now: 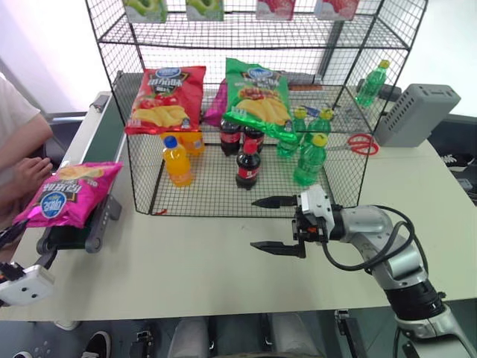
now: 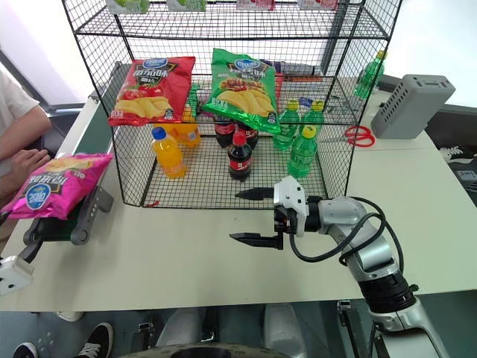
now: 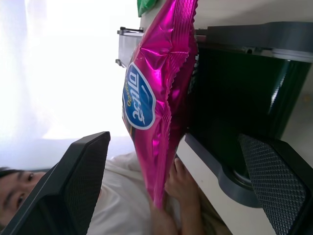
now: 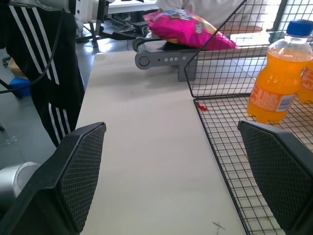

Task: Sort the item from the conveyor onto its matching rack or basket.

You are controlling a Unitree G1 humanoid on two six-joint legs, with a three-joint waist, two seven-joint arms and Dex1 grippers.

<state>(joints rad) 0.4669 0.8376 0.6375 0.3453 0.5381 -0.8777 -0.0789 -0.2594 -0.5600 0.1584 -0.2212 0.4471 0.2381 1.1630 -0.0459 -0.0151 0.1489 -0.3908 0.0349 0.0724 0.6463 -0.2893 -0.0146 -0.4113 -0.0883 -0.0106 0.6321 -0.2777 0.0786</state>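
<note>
The pink bag (image 1: 68, 194) lies at the near end of the conveyor (image 1: 95, 149), logo up, overhanging the roller end on the left side of the tabletop (image 1: 223, 261). A person's hand (image 1: 30, 175) rests just beside its far-left edge. The left gripper (image 3: 186, 191) is seen in its wrist view with fingers spread wide, the bag standing between them edge-on but not yet touched. The right gripper (image 1: 279, 224) hovers over the tabletop just in front of the rack (image 1: 141, 179), fingers spread wide and holding nothing.

The step in hand is judged to be the grasp of the bag by the left gripper. It would be done best if the bag were taken across its flat faces, well in from the crimped seam, and closed on gently, since the foil is slippery and air-filled. The person's hand should be kept clear of. On the rack, a red bag (image 1: 164, 97) and a green bag (image 1: 257, 97) lean; the pink one likely belongs beside them.
</note>
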